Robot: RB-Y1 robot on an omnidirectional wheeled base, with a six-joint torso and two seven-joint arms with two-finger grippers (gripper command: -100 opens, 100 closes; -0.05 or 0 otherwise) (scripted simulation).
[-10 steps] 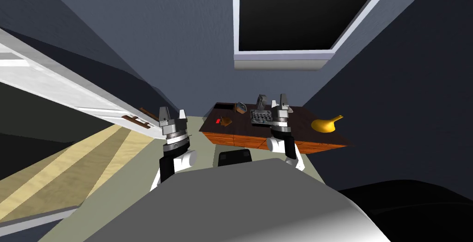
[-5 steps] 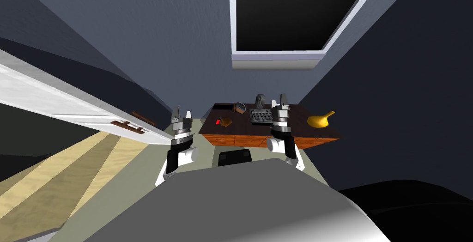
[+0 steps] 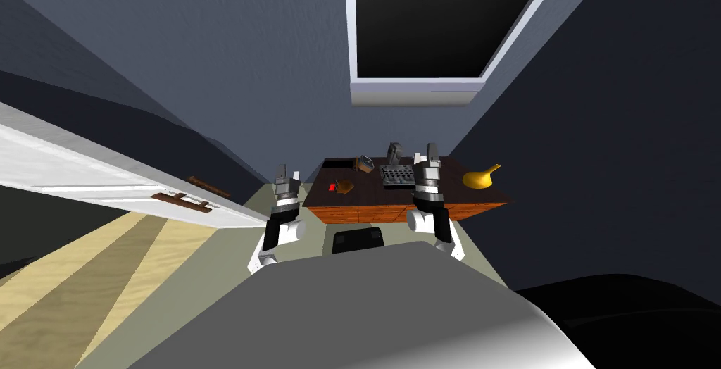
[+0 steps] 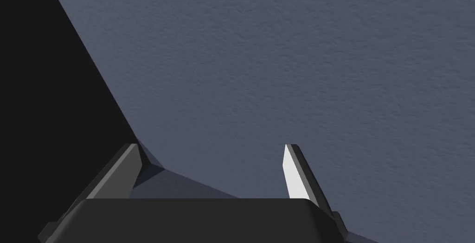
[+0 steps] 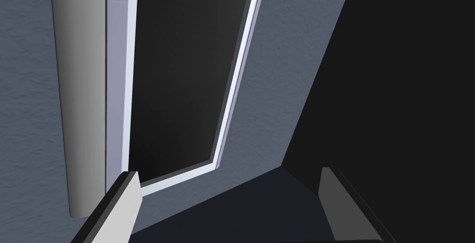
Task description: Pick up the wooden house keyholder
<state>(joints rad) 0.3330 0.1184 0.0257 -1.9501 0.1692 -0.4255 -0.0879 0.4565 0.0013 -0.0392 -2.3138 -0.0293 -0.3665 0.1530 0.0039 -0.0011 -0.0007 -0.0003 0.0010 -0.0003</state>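
Keyholder (image 3: 343,186): taken to be the small orange-brown, wedge-like piece lying on the table (image 3: 458,194), at about 9 o'clock of its top; it is too small for its form to be confirmed. A red bit (image 3: 331,186) is set just beside it at its 9 o'clock. A brown-framed, grey-faced item (image 3: 366,164) is found at its 1 o'clock and a grey gridded slab (image 3: 398,176) at its 3 o'clock. Table: dark smooth top, orange-brown front. Left gripper (image 3: 287,173): held off the table's 9 o'clock edge, blades spread, nothing between them. Right gripper (image 3: 425,152): held upright near the table's front, about 5 o'clock, likewise spread and unladen. Risks judged: the other brown item may be taken in error; the red bit may be knocked away by a blade; the keyholder may be pushed along the smooth top by thin fingers; the table edge may be struck by a low reach.
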